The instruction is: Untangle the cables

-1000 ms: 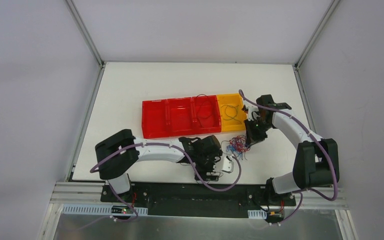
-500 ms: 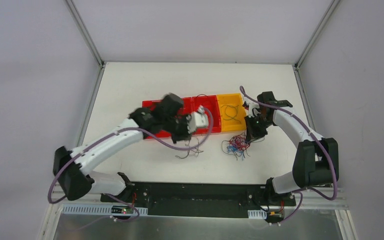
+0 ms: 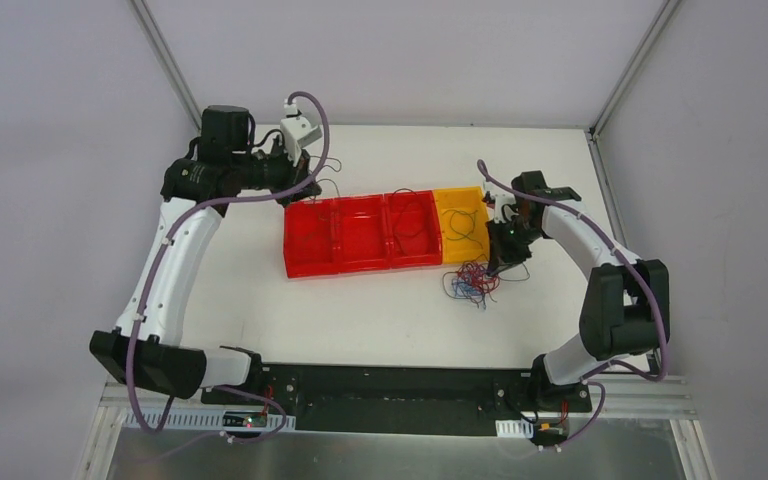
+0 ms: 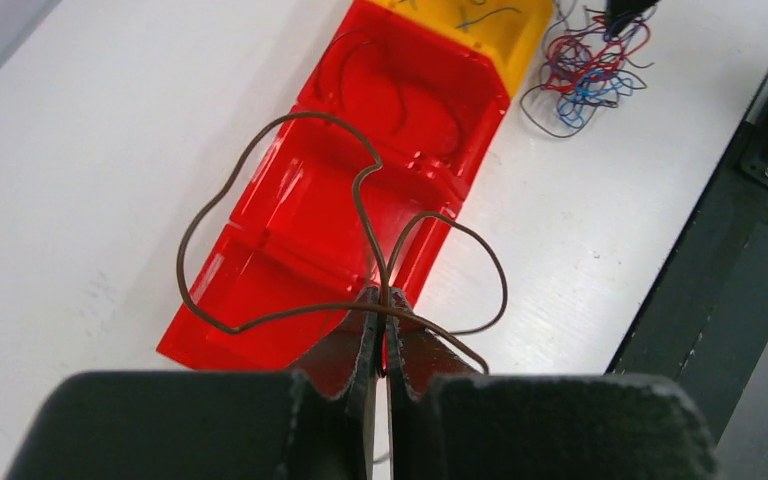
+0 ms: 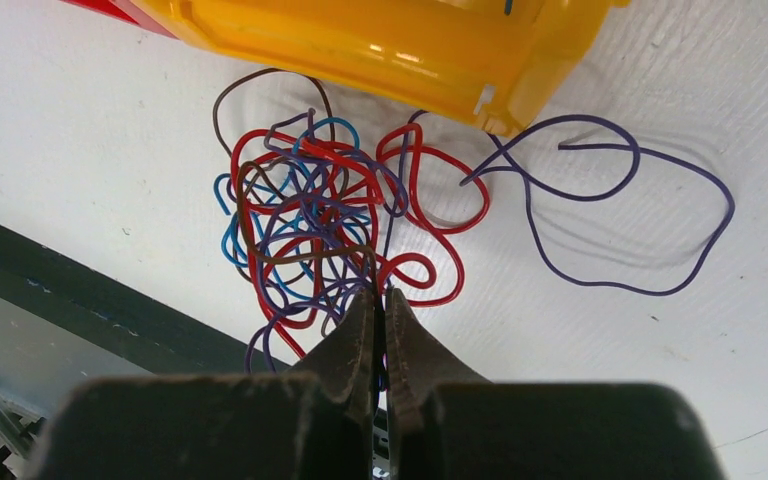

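Note:
The cables are a small tangle of thin red, blue, purple and brown wires lying on the white table just in front of the yellow bin. My right gripper is at the tangle's right edge. In the right wrist view the right gripper is shut on strands of the tangle. My left gripper is raised beyond the far left corner of the red bins. Seen from the left wrist, the left gripper is shut on a single looping brown wire hanging above the red bins.
Three red bins and the yellow bin stand in a row mid-table; some hold single wires. A loose purple wire lies right of the tangle. The black rail with the arm bases runs along the near edge.
My left gripper closed on a brown wire beside the tangle, then swung up and far left over the red bins, carrying it. The right gripper stayed shut at the tangle.

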